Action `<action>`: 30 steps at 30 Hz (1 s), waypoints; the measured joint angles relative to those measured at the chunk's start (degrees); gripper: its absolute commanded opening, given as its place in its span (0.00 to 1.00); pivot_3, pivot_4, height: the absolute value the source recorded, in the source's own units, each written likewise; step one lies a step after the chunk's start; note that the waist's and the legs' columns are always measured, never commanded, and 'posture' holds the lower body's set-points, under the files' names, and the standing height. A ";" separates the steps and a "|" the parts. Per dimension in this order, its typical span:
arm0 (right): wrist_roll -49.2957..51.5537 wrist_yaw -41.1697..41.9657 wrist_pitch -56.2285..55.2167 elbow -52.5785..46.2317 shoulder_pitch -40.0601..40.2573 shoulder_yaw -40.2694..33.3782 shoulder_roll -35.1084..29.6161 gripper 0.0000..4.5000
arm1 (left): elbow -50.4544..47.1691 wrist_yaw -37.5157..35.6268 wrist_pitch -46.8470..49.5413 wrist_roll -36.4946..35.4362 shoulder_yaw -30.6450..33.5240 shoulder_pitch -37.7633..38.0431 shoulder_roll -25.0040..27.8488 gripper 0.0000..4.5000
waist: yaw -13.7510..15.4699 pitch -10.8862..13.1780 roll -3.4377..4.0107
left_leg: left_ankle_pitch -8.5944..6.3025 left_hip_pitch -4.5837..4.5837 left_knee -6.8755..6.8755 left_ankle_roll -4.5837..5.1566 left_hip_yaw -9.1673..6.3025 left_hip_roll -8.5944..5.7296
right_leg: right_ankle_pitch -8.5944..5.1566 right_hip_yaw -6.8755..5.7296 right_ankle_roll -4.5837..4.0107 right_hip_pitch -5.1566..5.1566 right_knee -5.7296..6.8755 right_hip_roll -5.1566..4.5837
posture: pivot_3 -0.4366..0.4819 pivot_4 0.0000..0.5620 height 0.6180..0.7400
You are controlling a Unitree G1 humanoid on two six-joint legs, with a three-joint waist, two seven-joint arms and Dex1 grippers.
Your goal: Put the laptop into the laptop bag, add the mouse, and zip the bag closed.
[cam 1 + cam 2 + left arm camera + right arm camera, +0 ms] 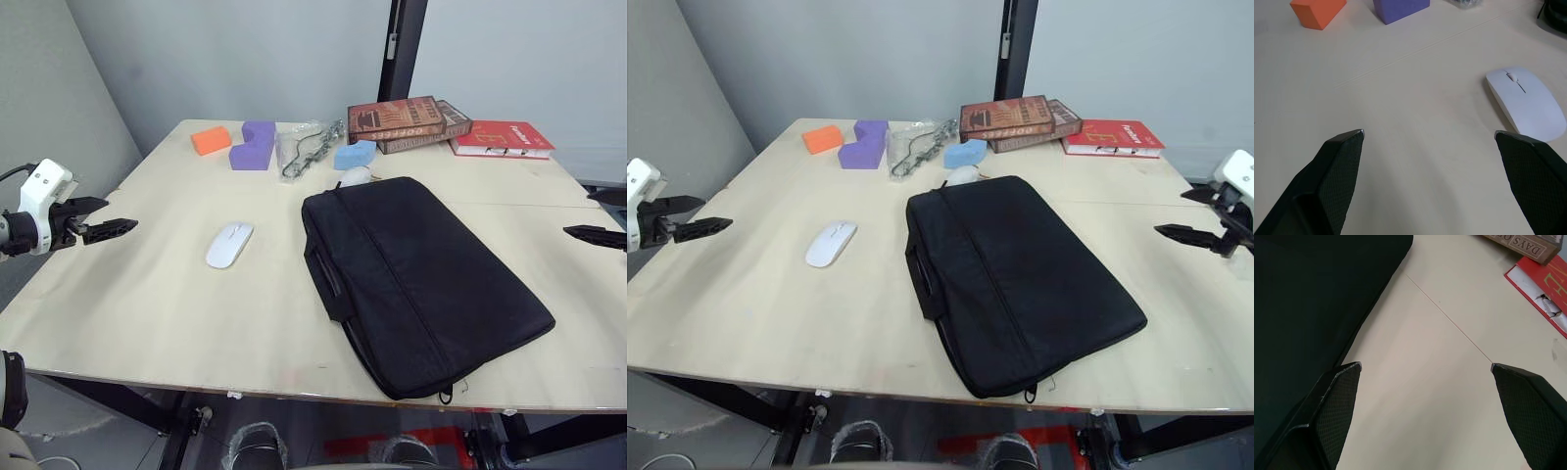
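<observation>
The black laptop bag point(421, 279) lies flat on the middle-right of the table, its handles toward the left. The laptop is out of view. The white mouse point(229, 244) rests on the table left of the bag. My left gripper point(113, 217) hovers open over the table's left edge, well left of the mouse; in the left wrist view the mouse point(1528, 103) lies just beyond one fingertip. My right gripper point(1171, 212) hangs open over the right edge, with the bag's side point(1312, 298) ahead of it. Neither gripper holds anything.
Along the far side lie an orange block point(211, 140), a purple block point(254, 145), a chain in clear wrap point(309, 149), a blue block point(355, 154), stacked books point(407, 120) and a red book point(502, 138). A small white object point(355, 176) touches the bag's far corner.
</observation>
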 measured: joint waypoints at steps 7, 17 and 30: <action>6.09 2.11 7.94 -9.31 -3.51 0.05 6.71 0.99 | -3.00 1.54 0.28 -1.61 2.74 4.26 -0.75 1.00 | -0.25 0.01 0.03 | 0.01 0.04 0.02 0.02 0.01 0.01 | 0.01 0.02 -0.02 -0.02 0.11 0.01 | 0.48 0.27 0.95; 28.52 -6.41 33.08 -41.02 -9.45 0.58 22.22 0.99 | -18.95 9.32 6.12 -7.33 10.56 19.72 -6.32 1.00 | 0.51 0.01 0.02 | -0.01 0.04 -0.02 -0.03 -0.07 0.04 | -0.11 -0.06 -0.22 -0.03 0.20 0.04 | 0.48 0.27 0.95; 30.76 -15.06 36.10 -50.48 -8.77 5.40 28.21 0.99 | -48.94 26.37 16.64 -13.37 11.53 30.33 -21.78 1.00 | 0.25 -0.01 0.01 | 0.01 0.08 0.03 -0.09 -0.10 0.04 | -0.13 -0.05 -0.21 0.00 0.34 0.03 | 0.48 0.27 0.95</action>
